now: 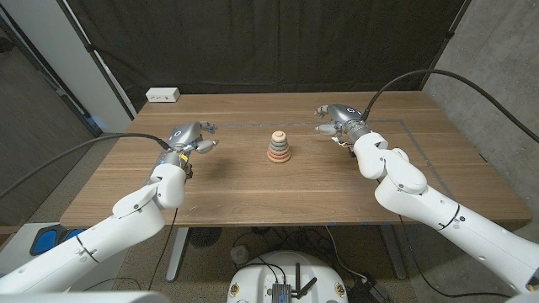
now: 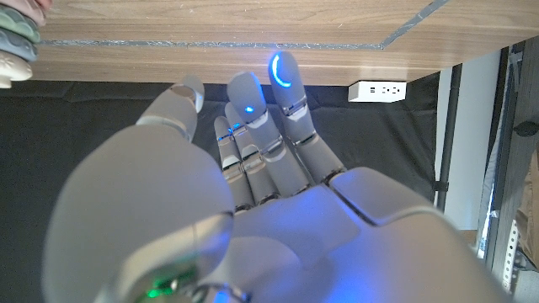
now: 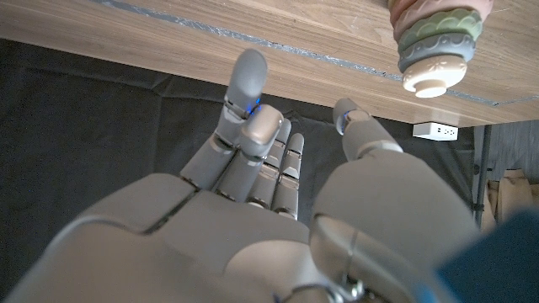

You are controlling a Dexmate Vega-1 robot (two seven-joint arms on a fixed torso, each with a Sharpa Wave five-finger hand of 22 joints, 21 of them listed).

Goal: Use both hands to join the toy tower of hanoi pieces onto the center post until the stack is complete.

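Standing at mid-tabletop point(image 1: 253, 189): ring tower point(image 1: 280, 148), rings stacked on its post, apparently complete. Left robot hand point(image 1: 192, 137): empty, fingers extended and apart, well clear of the tower on its left. Right robot hand point(image 1: 339, 119): empty, fingers spread, well clear on its right. Power strip point(image 1: 162, 95): far left edge. Risk, as judged: a sideways sweep from either hand could topple or slide the light stack; any further approach could unseat the small top ring.
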